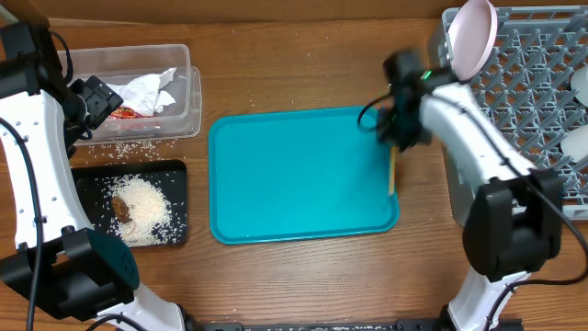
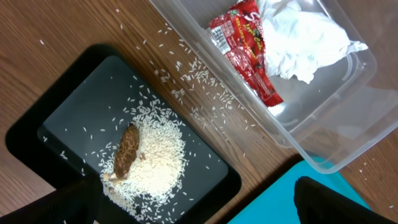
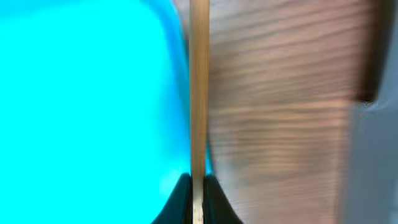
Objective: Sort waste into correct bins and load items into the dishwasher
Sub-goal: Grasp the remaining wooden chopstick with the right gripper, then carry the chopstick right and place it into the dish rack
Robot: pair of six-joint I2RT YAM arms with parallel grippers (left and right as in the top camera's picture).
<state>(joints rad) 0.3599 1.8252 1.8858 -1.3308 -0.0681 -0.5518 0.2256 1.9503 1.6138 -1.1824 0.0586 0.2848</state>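
Observation:
My right gripper (image 1: 393, 140) is shut on wooden chopsticks (image 1: 392, 170) over the right rim of the teal tray (image 1: 303, 175); the right wrist view shows the chopsticks (image 3: 199, 93) pinched between the fingertips (image 3: 198, 190). My left gripper (image 1: 92, 101) is open and empty by the clear tub (image 1: 188, 101), its fingers (image 2: 199, 208) spread apart. The tub holds a crumpled white napkin (image 2: 305, 37) and a red wrapper (image 2: 245, 50). The black tray (image 2: 68, 118) holds white rice (image 2: 155, 155) and a brown lump (image 2: 127, 151). A round plate (image 1: 473, 35) stands in the grey dish rack (image 1: 533, 101).
Loose rice grains (image 2: 199, 81) lie on the wooden table between the tub and the black tray. White dishes (image 1: 577, 138) show at the rack's right edge. The rack's grey wall (image 3: 373, 162) is close on the right of the chopsticks.

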